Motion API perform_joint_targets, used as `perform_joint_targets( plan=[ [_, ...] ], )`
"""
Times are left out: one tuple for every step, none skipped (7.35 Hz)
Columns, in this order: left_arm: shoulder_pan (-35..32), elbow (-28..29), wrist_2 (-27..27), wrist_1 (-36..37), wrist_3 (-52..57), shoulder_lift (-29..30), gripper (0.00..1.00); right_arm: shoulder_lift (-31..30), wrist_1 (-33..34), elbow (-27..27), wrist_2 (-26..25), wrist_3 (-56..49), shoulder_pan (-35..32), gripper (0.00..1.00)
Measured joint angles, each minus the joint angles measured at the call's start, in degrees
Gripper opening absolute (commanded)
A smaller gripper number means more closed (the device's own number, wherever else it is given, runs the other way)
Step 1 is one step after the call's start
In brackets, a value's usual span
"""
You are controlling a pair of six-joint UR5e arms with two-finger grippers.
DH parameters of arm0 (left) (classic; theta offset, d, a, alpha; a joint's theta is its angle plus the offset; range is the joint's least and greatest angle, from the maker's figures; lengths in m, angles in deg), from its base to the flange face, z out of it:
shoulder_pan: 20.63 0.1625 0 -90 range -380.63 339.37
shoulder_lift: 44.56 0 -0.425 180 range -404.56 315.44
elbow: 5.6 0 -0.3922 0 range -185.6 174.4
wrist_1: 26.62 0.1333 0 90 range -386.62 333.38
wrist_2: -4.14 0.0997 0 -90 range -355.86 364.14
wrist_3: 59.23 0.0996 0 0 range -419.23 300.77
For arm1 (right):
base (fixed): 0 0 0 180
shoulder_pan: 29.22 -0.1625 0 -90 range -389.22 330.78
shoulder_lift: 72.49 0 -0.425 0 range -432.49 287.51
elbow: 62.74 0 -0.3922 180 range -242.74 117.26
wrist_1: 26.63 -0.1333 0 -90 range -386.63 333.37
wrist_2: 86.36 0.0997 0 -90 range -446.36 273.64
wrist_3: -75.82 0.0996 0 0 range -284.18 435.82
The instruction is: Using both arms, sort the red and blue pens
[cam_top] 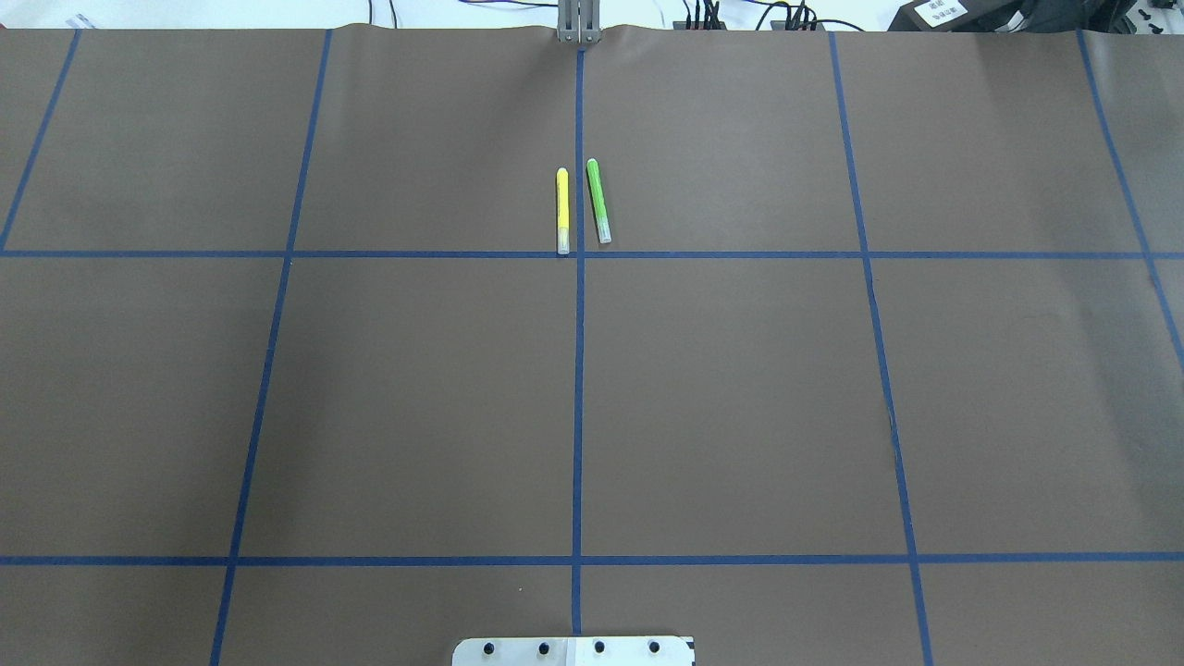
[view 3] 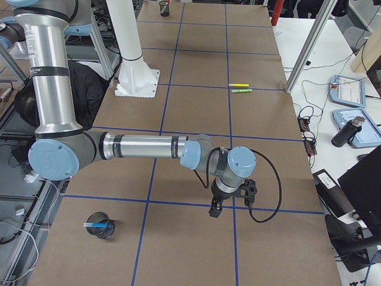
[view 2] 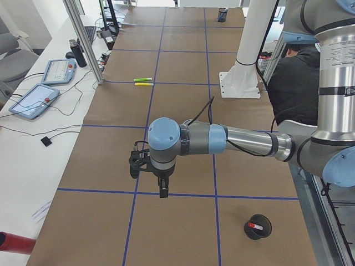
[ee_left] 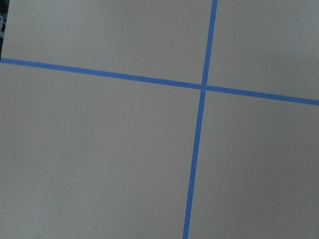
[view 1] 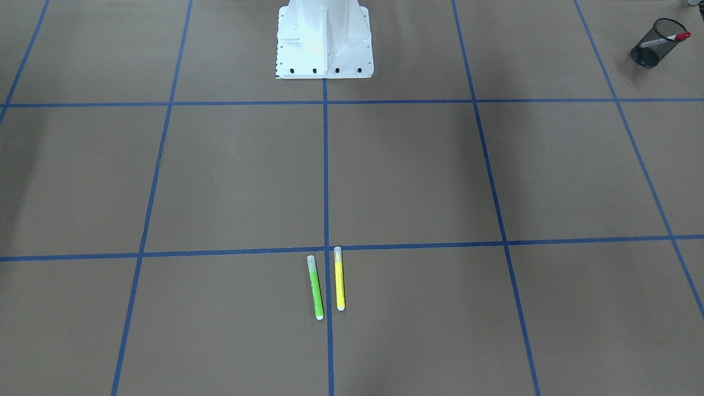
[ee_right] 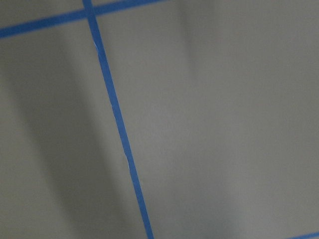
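The red pen (view 1: 672, 38) stands slanted in a black mesh cup (view 1: 648, 54) at the table's corner on the robot's left; its red cap also shows in that cup (view 2: 254, 226). The blue pen (view 3: 98, 225) lies inside another black mesh cup (view 3: 107, 231) at the end on the robot's right. My left gripper (view 2: 162, 189) hangs over a tape line, well short of the red pen's cup. My right gripper (view 3: 214, 210) hangs over a tape crossing, away from the blue pen's cup. I cannot tell whether either is open or shut. Both wrist views show only the brown table and blue tape.
A green marker (cam_top: 598, 201) and a yellow marker (cam_top: 562, 211) lie side by side near the far middle of the table. The white robot base (view 1: 324, 41) stands at the near edge. A person in dark clothes (view 2: 294, 77) sits behind the base. Tablets lie on side desks.
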Motion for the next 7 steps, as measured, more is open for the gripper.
perform_joint_targets(
  plan=[
    [0.12,0.66,0.1,-2.86,-1.38,-0.01,1.0,0.02,-4.41,-0.11,0.13,2.24,0.03,1.0],
    [0.32,1.41,0.29,-5.13,-1.98,-0.12,1.0,0.02,-7.58,-0.15,0.72,4.85,0.04,1.0],
    [0.84,2.1,0.47,-6.98,-3.08,-0.26,1.0,-0.01,-10.28,-0.04,1.86,7.54,0.17,1.0],
    [2.22,2.44,0.55,-8.36,-5.69,-0.38,1.0,0.05,-11.94,0.21,2.62,9.47,0.65,1.0],
    [4.43,2.59,0.82,-10.25,-9.15,-0.65,1.0,0.36,-12.66,0.53,2.95,11.2,1.71,1.0],
    [6.92,2.67,1.8,-12.24,-12.53,-1.04,1.0,0.84,-13.12,0.72,3.04,12.89,2.81,1.0],
    [9.03,2.92,2.9,-13.46,-14.63,-1.25,1.0,1.13,-13.57,0.72,3.06,13.84,3.46,1.0]
  ],
)
